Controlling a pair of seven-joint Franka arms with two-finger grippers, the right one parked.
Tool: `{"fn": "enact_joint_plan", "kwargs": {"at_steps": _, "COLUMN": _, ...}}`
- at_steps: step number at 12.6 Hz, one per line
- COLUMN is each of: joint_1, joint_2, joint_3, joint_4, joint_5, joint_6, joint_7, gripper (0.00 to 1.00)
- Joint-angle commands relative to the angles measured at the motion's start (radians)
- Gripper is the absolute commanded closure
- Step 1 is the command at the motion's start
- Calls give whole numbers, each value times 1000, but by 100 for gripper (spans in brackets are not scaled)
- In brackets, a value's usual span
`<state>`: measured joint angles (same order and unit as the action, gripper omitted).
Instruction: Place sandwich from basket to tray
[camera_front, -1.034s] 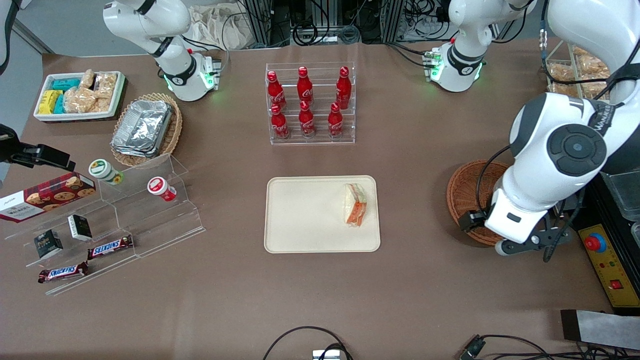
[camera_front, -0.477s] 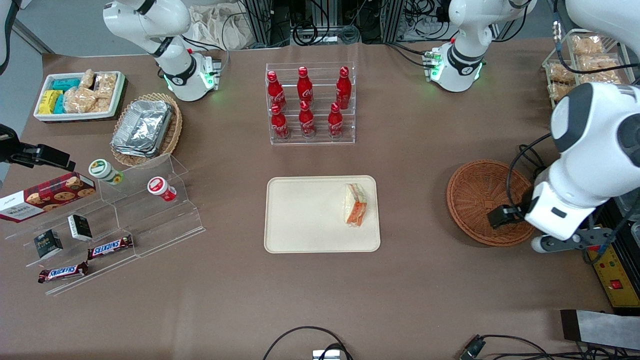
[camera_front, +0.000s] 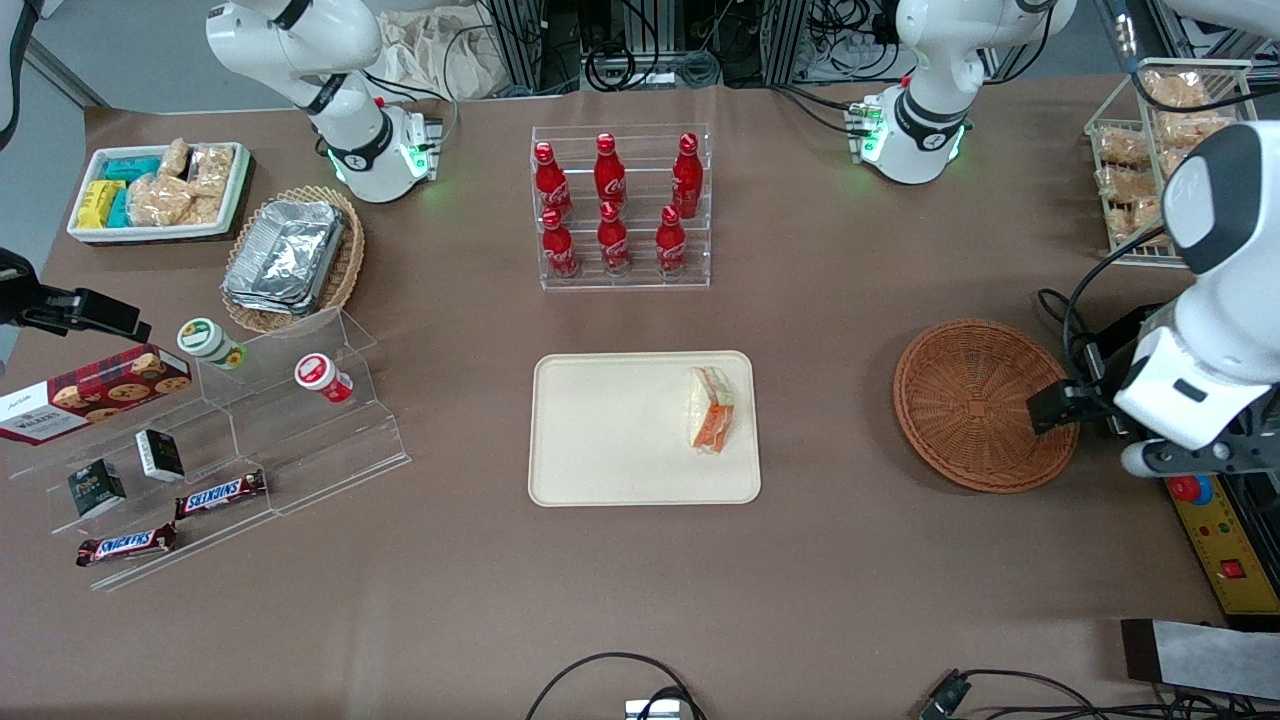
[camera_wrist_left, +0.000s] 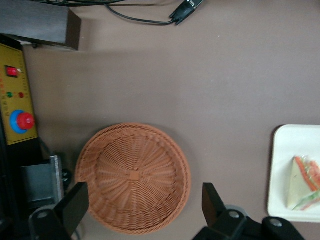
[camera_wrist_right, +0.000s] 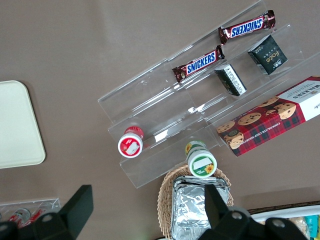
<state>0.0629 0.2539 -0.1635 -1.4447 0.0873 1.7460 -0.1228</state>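
Note:
The sandwich (camera_front: 710, 408), a wrapped white wedge with orange and green filling, lies on the cream tray (camera_front: 620, 430), at the tray's end nearest the basket. The round reddish-brown wicker basket (camera_front: 985, 405) stands empty, toward the working arm's end of the table. My gripper (camera_front: 1185, 455) hangs over the basket, near its outer rim. In the left wrist view the gripper (camera_wrist_left: 144, 207) is open, its two black fingers (camera_wrist_left: 75, 205) spread wide with only the basket (camera_wrist_left: 132, 177) below them. That view also shows the sandwich (camera_wrist_left: 304, 184) on the tray (camera_wrist_left: 295, 150).
A yellow control box with a red button (camera_front: 1200, 500) sits near the basket. A wire rack of bagged snacks (camera_front: 1140, 170) stands farther from the camera. A clear rack of red bottles (camera_front: 620, 205) stands farther back than the tray. Acrylic steps with snacks (camera_front: 250, 430) lie toward the parked arm's end.
The working arm has moved up and toward its own end of the table, uncovering more of the basket. The sandwich and tray have stayed put.

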Motion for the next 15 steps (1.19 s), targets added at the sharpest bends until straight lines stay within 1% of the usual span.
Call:
{"fn": "enact_joint_plan", "kwargs": {"at_steps": 1, "joint_1": -40, "joint_2": -114, "joint_3": 80, "joint_4": -101, "joint_5": -49, "joint_6": -11, "joint_7": 87, "gripper": 0}}
{"fn": "enact_joint_plan", "kwargs": {"at_steps": 3, "joint_1": -60, "joint_2": -171, "joint_3": 113, "joint_4": -135, "joint_5": -49, "joint_6": -45, "joint_7": 135, "gripper": 0}}
{"fn": "enact_joint_plan", "kwargs": {"at_steps": 5, "joint_1": -63, "joint_2": -217, "joint_3": 127, "joint_4": -146, "joint_5": -49, "joint_6": -89, "joint_7": 143, "gripper": 0}}
{"fn": "enact_joint_plan", "kwargs": {"at_steps": 7, "joint_1": -95, "joint_2": -249, "joint_3": 156, "joint_4": -138, "joint_5": -47, "joint_6": -129, "joint_7": 140, "gripper": 0}}
{"fn": "enact_joint_plan", "kwargs": {"at_steps": 10, "joint_1": -98, "joint_2": -252, "joint_3": 156, "joint_4": -117, "joint_5": -52, "joint_6": -166, "joint_7": 132, "gripper": 0}}
{"fn": "enact_joint_plan", "kwargs": {"at_steps": 12, "joint_1": -98, "joint_2": -249, "joint_3": 150, "joint_4": -117, "joint_5": -72, "joint_6": -180, "joint_7": 121, "gripper": 0}}
{"fn": "enact_joint_plan", "kwargs": {"at_steps": 14, "joint_1": -97, "joint_2": -245, "joint_3": 151, "joint_4": -108, "joint_5": -83, "joint_6": -201, "joint_7": 60, "gripper": 0}}
{"fn": "enact_joint_plan", "kwargs": {"at_steps": 15, "joint_1": -97, "joint_2": -245, "joint_3": 151, "joint_4": -103, "joint_5": -83, "joint_6": -201, "joint_7": 61, "gripper": 0}}
